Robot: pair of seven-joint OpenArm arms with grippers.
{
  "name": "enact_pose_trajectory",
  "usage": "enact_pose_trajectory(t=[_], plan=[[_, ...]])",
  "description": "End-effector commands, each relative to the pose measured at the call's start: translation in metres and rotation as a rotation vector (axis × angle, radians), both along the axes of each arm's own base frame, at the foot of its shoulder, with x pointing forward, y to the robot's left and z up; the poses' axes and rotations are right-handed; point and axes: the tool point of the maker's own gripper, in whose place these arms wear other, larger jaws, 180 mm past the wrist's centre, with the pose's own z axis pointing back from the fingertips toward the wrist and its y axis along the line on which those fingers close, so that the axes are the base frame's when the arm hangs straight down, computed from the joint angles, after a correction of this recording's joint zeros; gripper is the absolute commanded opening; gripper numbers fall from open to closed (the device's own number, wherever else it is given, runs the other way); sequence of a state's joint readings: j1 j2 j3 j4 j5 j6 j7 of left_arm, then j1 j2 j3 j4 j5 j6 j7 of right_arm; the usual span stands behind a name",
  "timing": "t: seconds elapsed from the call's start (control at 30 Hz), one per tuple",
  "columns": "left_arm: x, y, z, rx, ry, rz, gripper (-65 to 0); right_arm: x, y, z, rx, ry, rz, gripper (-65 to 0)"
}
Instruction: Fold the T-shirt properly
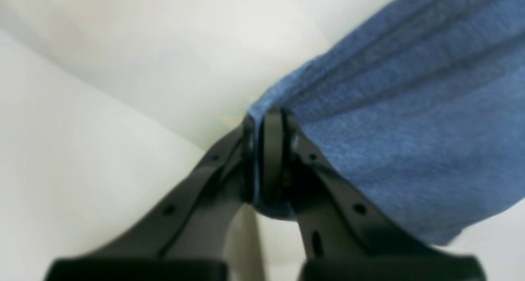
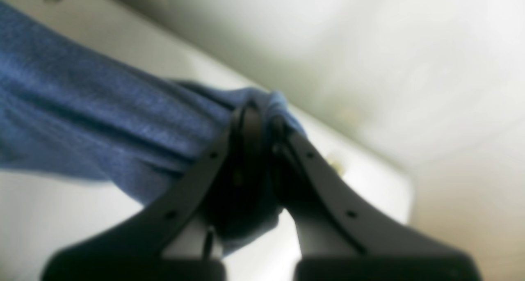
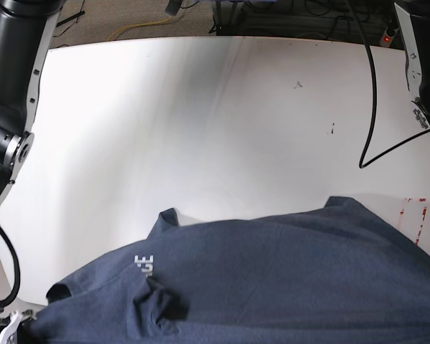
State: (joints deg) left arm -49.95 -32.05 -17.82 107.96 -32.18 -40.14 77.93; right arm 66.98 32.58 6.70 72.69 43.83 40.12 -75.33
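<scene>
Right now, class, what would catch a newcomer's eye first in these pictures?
The dark blue T-shirt fills the near part of the white table, with white lettering toward its left in the base view. In each wrist view a black gripper is clamped on bunched blue cloth: the left gripper and the right gripper.

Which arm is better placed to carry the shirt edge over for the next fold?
Neither clearly: left gripper and right gripper each have their fingers shut on bunched cloth of the T-shirt. A two-arm move looks likeliest.
</scene>
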Motion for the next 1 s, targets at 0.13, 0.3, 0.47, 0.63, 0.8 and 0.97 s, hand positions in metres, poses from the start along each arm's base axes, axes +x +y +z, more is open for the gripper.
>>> enact_pose_trajectory(t=[0.13, 0.3, 0.47, 0.63, 0.8, 0.97], plan=[[-0.008, 0.006, 0.049, 0.063, -0.097, 0.03, -64.9, -0.012, -0.025, 0.05, -0.046, -0.085, -0.061, -65.0], [-0.006, -0.009, 0.027, 0.107, -0.052, 0.006, -64.9, -0.02, -0.027, 0.007, 0.006, -0.002, -0.002, -65.0], [-0.004, -0.028, -0.03, 0.122, 0.059, -0.039, -64.9, -0.033, -0.038, -0.058, 0.122, 0.105, 0.011, -65.0], [-0.011, -0.035, -0.113, 0.111, 0.255, -0.065, -64.9, -0.057, -0.055, -0.136, 0.227, 0.241, -0.03, -65.0], [-0.035, -0.041, -0.196, 0.071, 0.458, -0.087, -64.9, -0.094, -0.053, -0.215, 0.36, 0.384, -0.036, -65.0], [-0.076, -0.032, -0.267, -0.019, 0.633, -0.047, -64.9, -0.139, -0.052, -0.283, 0.464, 0.519, -0.082, -65.0]])
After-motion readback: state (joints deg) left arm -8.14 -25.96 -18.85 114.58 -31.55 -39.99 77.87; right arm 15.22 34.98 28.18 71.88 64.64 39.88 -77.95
